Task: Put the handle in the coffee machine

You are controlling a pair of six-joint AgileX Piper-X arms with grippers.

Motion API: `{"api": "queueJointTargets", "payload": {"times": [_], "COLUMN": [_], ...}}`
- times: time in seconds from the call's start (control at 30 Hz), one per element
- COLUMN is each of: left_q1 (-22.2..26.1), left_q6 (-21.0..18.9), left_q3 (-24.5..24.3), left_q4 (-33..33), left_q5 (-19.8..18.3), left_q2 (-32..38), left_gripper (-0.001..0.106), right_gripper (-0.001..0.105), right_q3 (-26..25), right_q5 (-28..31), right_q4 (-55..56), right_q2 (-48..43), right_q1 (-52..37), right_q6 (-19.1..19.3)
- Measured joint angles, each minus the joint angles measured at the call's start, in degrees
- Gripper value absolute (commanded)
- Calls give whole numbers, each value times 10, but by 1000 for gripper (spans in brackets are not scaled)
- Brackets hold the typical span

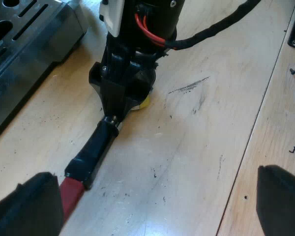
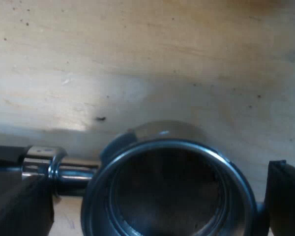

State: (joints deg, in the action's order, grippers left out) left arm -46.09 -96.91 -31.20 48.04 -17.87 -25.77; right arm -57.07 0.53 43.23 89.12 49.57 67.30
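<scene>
Wooden table [image 1: 196,147] bears holder [image 2: 162,191]; espresso machine [image 1: 24,44] stands near.

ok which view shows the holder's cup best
The right wrist view: it looks straight down into the open cup. In the left wrist view the right pincer covers it, leaving the dark handle visible.

The left gripper [image 1: 152,196] has two black fingers [image 1: 32,204] with soft, round, dull tips. The right gripper [image 1: 119,98] is a chunky black block, a bit shiny like plastic. It has a tiny silver screw [image 1: 104,68] on its side, and a white cover [image 1: 113,14] sits higher up on its arm. Up close, its own fingers [image 2: 285,196] are black too, with flat, square edges.
</scene>
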Motion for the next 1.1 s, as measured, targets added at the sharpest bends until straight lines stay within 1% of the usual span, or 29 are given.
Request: {"api": "queueJointTargets", "payload": {"times": [0.17,0.2,0.23,0.27,0.37,0.43,0.47,0.53,0.57,0.6,0.93,1.0,1.1], "left_q1": [0,0,0,0,0,0,0,0,0,0,0,0,0], "left_q6": [0,0,0,0,0,0,0,0,0,0,0,0,2], "left_q3": [0,0,0,0,0,0,0,0,0,0,0,0,0], "left_q4": [0,0,0,0,0,0,0,0,0,0,0,0,0], "left_q5": [0,0,0,0,0,0,0,0,0,0,0,0,0], "left_q2": [0,0,0,0,0,0,0,0,0,0,0,0,0], "left_gripper": [82,82,82,82,82,82,82,82,82,82,82,82,82], "right_gripper": [87,84,78,75,56,40,38,17,11,0,0,0,0], "right_q3": [0,0,0,0,0,0,0,0,0,0,0,2,2], "right_q5": [-5,-5,-5,-5,-11,-9,-9,-5,-5,-5,-5,-5,-5], "right_q4": [-3,-3,-3,-3,-5,-1,-1,-1,-1,-1,-1,11,34], "right_q2": [1,1,1,1,1,4,4,4,4,4,0,-12,-37], "right_q1": [0,0,0,0,0,0,0,0,0,0,0,0,0], "right_q6": [1,1,1,1,2,4,4,4,4,4,8,15,36]}}
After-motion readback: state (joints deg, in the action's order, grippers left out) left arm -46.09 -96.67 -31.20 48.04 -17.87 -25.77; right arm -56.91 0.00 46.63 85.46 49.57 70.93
